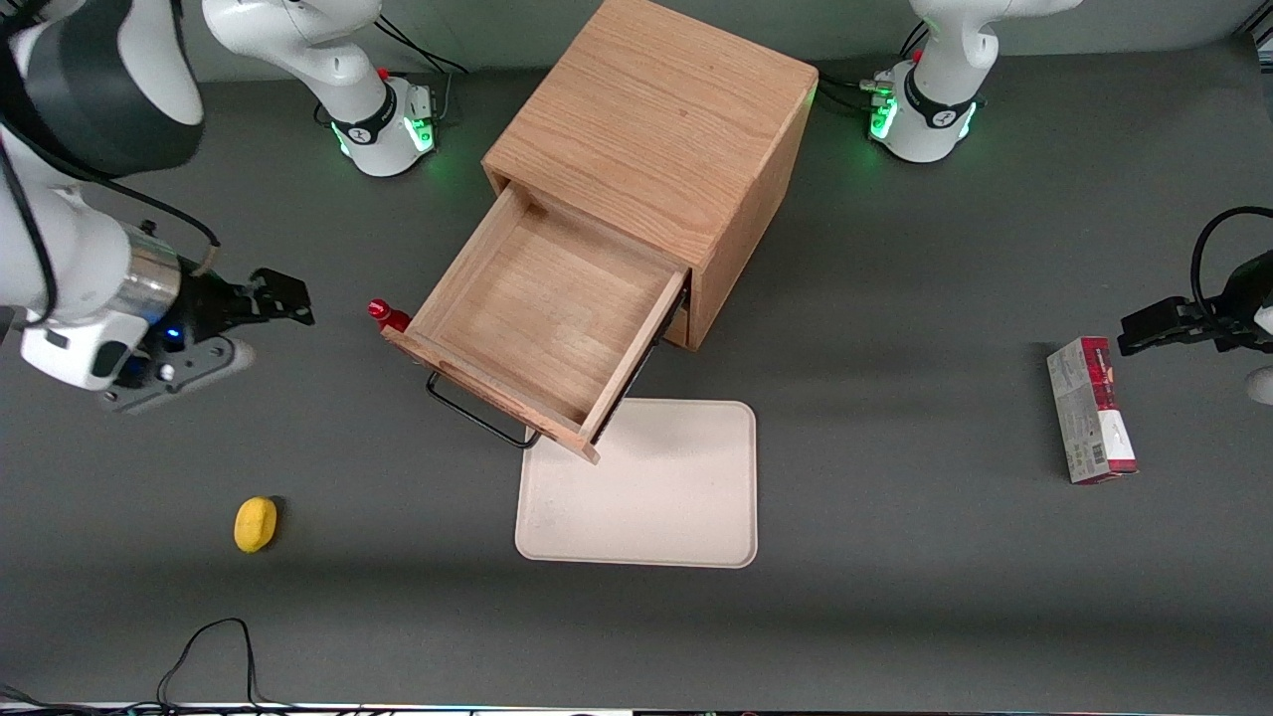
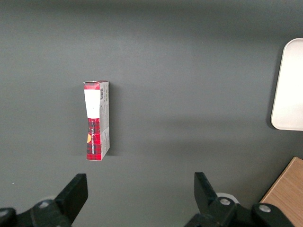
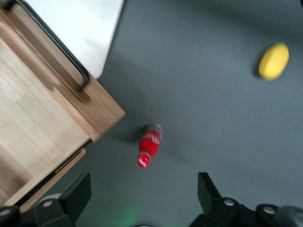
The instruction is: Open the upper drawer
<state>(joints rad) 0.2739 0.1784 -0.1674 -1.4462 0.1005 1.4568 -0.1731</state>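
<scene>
Front view: gripper [image 1: 281, 296] pointing down, fingers apart, near upper drawer [image 1: 537, 313].

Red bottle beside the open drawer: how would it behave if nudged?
The red bottle stands upright on the bare table, so it would probably tip over. It looks small, likely light. The open end effector is apart from it, beside the upper drawer.

The right arm reached in high over the table's working-arm end, its wrist pointing nearly straight down, and its gripper [image 1: 288, 295] hung above the surface with both black fingers [image 3: 73, 196] spread wide apart, holding nothing and touching nothing.
</scene>
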